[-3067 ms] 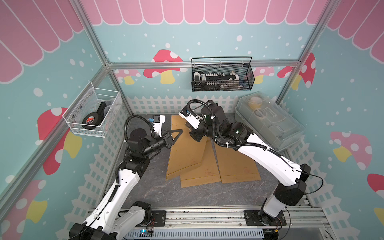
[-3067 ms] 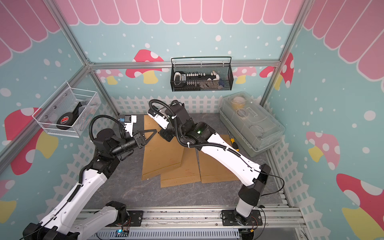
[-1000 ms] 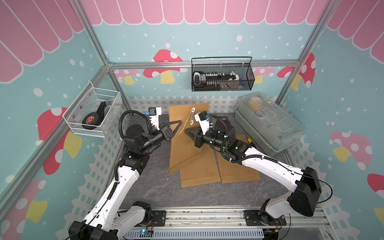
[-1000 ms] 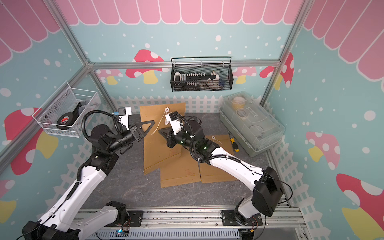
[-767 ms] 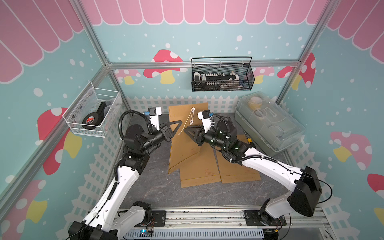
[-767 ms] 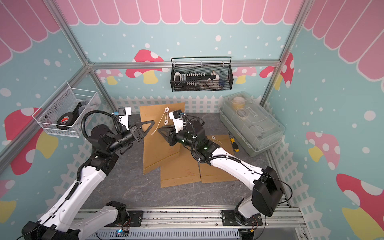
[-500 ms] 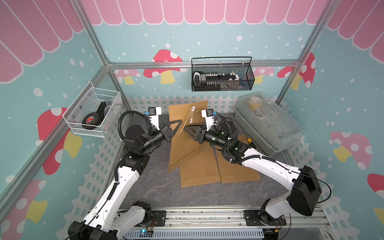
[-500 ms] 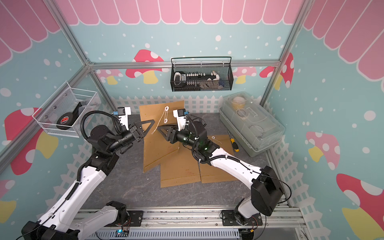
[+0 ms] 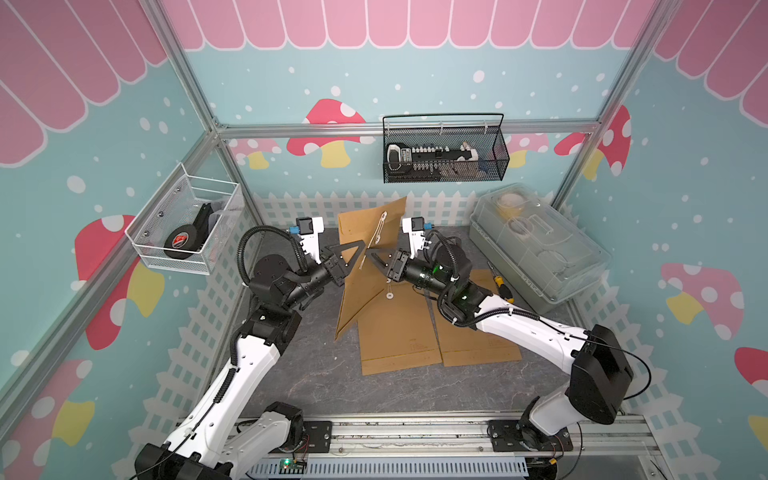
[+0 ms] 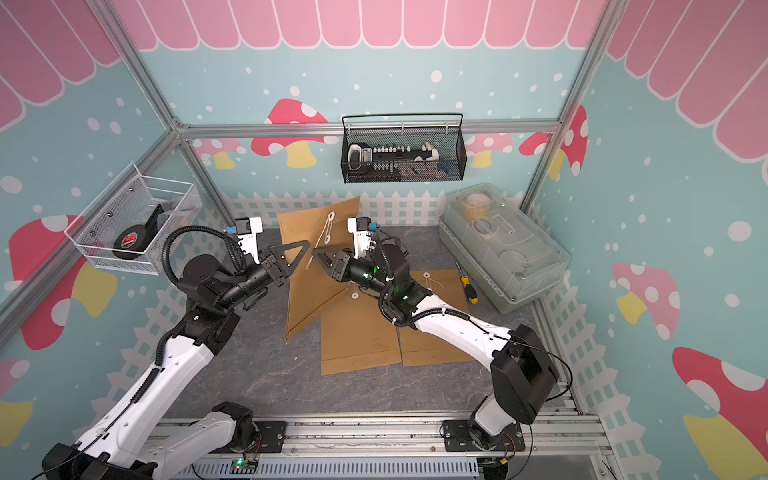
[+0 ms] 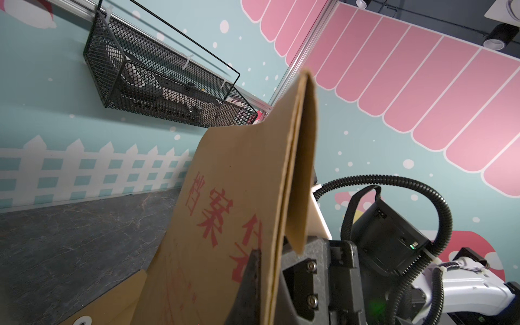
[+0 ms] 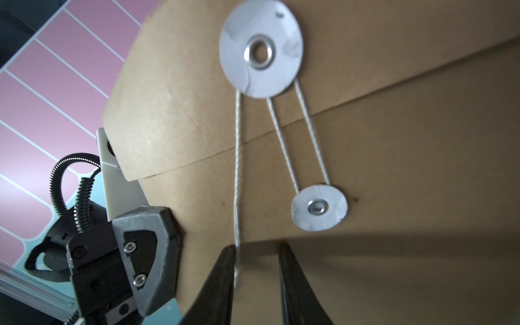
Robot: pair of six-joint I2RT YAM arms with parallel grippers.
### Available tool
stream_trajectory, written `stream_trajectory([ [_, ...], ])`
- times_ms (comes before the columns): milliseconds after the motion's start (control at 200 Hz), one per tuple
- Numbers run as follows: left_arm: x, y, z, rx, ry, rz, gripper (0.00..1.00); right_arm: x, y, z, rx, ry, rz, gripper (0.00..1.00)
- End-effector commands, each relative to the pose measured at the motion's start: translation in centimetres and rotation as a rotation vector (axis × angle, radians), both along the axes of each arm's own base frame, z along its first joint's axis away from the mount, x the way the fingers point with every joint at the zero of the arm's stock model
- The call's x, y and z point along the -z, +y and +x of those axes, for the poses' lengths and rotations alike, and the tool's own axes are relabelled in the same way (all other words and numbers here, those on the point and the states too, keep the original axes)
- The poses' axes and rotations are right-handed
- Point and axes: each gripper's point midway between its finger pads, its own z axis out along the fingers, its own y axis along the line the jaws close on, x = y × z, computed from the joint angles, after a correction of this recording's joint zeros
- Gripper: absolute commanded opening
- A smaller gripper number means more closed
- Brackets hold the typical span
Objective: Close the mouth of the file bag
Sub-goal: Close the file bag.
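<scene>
on the left, the left gripper (image 9: 362, 248) stays pinched shut on the side edge of the file bag (image 9: 360, 299), holding it up on edge at mid table near the back fence (image 9: 291, 203), tilted, its lower corner down by the table top (image 9: 316, 374) and its flap side turned to the right arm (image 9: 519, 328). in the right wrist view the flap (image 12: 183, 112) is already folded down over the mouth, and the string (image 12: 237, 168) runs in two strands from the large disc (image 12: 260, 47) on the flap to the small disc (image 12: 319, 208) on the body, with a loose tail hanging past them. what has changed over the last second is the right gripper (image 9: 372, 255): it still sits just beside the left gripper's tips, but its jaws now stand partly apart around that tail, which lies against one finger (image 12: 222, 281) without being pinched. i judge this as the re-grip between turns: the mouth is covered, the tie has one loop on, and the next move calls for closing on the tail and leading it round the small disc again, keeping it taut so the loop does not slip. to the right, two more bags (image 9: 478, 336) lie flat on the table top.
</scene>
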Motion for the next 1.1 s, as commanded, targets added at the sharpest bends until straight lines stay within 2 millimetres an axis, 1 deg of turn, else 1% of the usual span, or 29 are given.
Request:
stream_trajectory([
  [0, -1.5, -0.4, -1.1, 0.025, -0.080, -0.005, 0.00, -0.1, 1.0, -0.2, -0.014, 0.009, 0.014, 0.22],
  [205, -1.5, -0.5, -1.2, 0.028, -0.075, -0.008, 0.00, -0.3, 1.0, -0.1, 0.001, -0.003, 0.012, 0.21],
  [335, -1.8, -0.5, -1.1, 0.031, -0.076, -0.015, 0.00, 0.1, 1.1, 0.0, 0.008, -0.011, 0.000, 0.20],
  [430, -2.0, -0.5, -1.1, 0.035, -0.075, -0.020, 0.00, 0.1, 1.2, 0.2, 0.015, -0.019, -0.006, 0.15],
  [545, -2.0, -0.6, -1.2, 0.036, -0.072, -0.020, 0.00, 0.3, 1.2, 0.4, 0.027, -0.030, -0.017, 0.07],
  [660, -2.1, -0.4, -1.1, 0.021, -0.067, -0.013, 0.00, 1.1, 1.1, 0.6, 0.039, -0.033, -0.058, 0.00],
  [825, -2.4, -0.2, -1.0, 0.012, -0.061, -0.002, 0.00, 2.2, 0.4, 0.3, 0.054, -0.041, -0.126, 0.00],
  [901, -2.1, 0.0, -0.8, 0.002, -0.053, 0.008, 0.00, 2.5, -0.1, 0.1, 0.069, -0.052, -0.158, 0.00],
  [1091, -2.3, 0.1, -0.7, 0.008, -0.048, -0.003, 0.00, 2.3, -1.3, -0.3, 0.088, -0.087, -0.220, 0.00],
])
